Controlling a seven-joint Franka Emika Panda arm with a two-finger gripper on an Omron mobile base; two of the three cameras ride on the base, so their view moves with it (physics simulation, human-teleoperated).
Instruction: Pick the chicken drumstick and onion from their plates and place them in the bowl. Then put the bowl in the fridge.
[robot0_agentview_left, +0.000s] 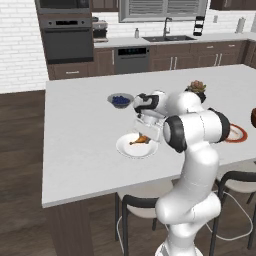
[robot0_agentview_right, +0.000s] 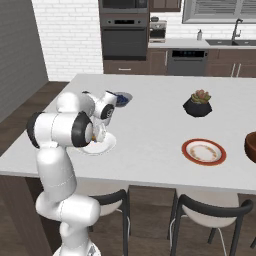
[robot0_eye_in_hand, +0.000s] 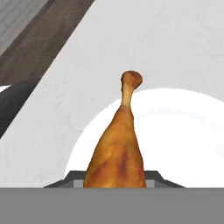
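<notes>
One big white counter (robot0_agentview_left: 80, 150) is seen across the middle of both base views. Two plates are counted on it. One plain white plate (robot0_agentview_left: 131, 150) is found at the middle of the left base view, under the robot's hand. One red-rimmed plate (robot0_agentview_right: 203, 151) is seen at the lower right of the right base view, well apart from the white one. One brown bowl (robot0_agentview_right: 251, 146) is cut off by the right edge there, just beside the red-rimmed plate. One plant in a black pot (robot0_agentview_right: 198, 104) is seen above that plate. One small dish of blueberries (robot0_agentview_left: 120, 100) is seen near the white plate, higher in the left base view. One chicken drumstick (robot0_eye_in_hand: 119, 148) is seen.

The claw (robot0_agentview_left: 145, 137) is closed to a narrow gap, and the fat end of the drumstick is held between its fingers. In the hand view the thin bone is pointed up the frame, over the white plate.
</notes>
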